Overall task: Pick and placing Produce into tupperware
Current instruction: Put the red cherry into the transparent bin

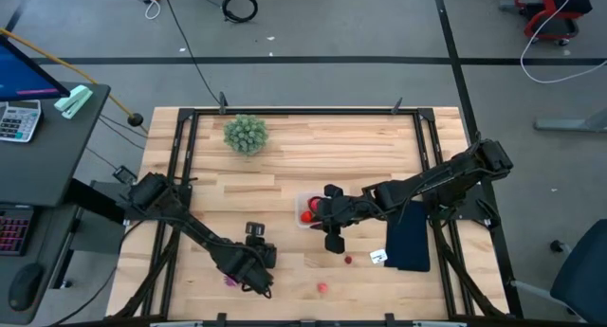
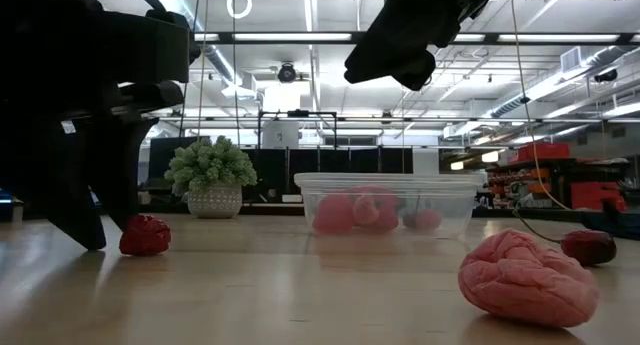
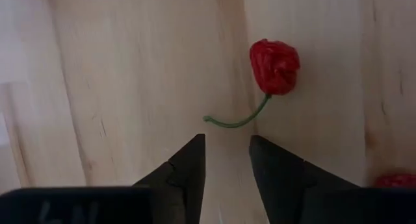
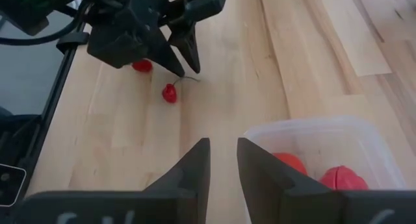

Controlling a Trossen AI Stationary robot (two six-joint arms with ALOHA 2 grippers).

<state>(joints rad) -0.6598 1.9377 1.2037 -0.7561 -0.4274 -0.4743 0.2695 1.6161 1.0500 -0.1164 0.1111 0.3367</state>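
Hovering low over the front-left part of the bench (image 1: 285, 166), the left gripper (image 3: 226, 160) has its fingers parted a little with nothing between them, and just ahead of the tips lies a small wrinkled red pepper (image 3: 275, 65) with a curling green stem, on the wood. Another bit of red produce (image 3: 393, 180) peeks in at the edge of the left wrist view. Over at the middle, the right gripper (image 4: 223, 160) hangs above the bench just beside the tupperware (image 4: 364, 134), fingers slightly apart and empty. Inside the clear tub sit red pieces (image 4: 343, 177), lying on its floor. From the low view, a knobbly pink piece (image 2: 527, 279) rests near the front edge, with a dark red one (image 2: 588, 246) just behind it. The high view shows two small red pieces (image 1: 323, 287) loose on the wood in front of the tub, a dark pad (image 1: 411, 236) to the right, and a bushy green plant (image 1: 246, 134) at the back
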